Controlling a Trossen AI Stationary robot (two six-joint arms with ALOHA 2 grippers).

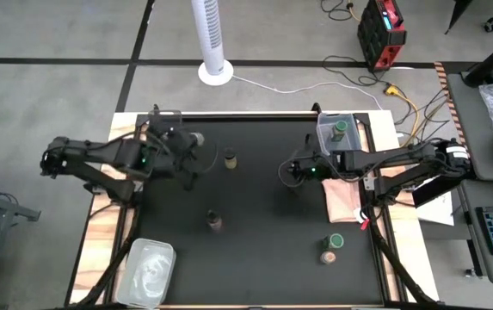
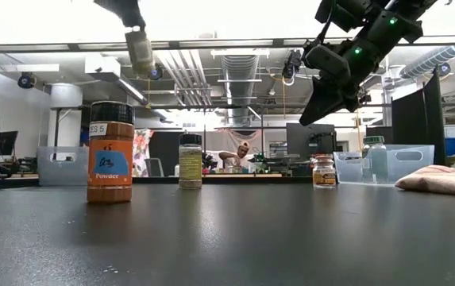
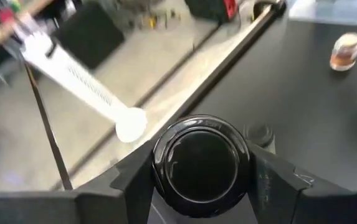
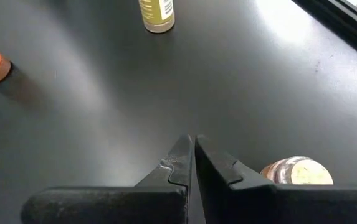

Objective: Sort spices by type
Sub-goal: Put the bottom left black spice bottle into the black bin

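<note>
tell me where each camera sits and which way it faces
High: above, facing straight down at the table and both arms.
Low: at tabletop height, facing level across it; arms hang in from above.
Left wrist: on the left arm; left claw grips a dark-lidded jar.
Right wrist: on the right arm, facing the table past the shut right claw.
Shared: yellow-label jar also shows in low.

Black table [image 1: 263,258] on pale wood. An orange jar [image 2: 109,153] with a black lid and blue label. A yellowish jar [image 2: 190,161] with a dark lid. Two green-lidded jars [image 1: 335,242], one in a clear tub [image 1: 328,120]. A pinkish cloth [image 1: 342,200]. A white fan [image 1: 212,39]. Black arms.
</note>
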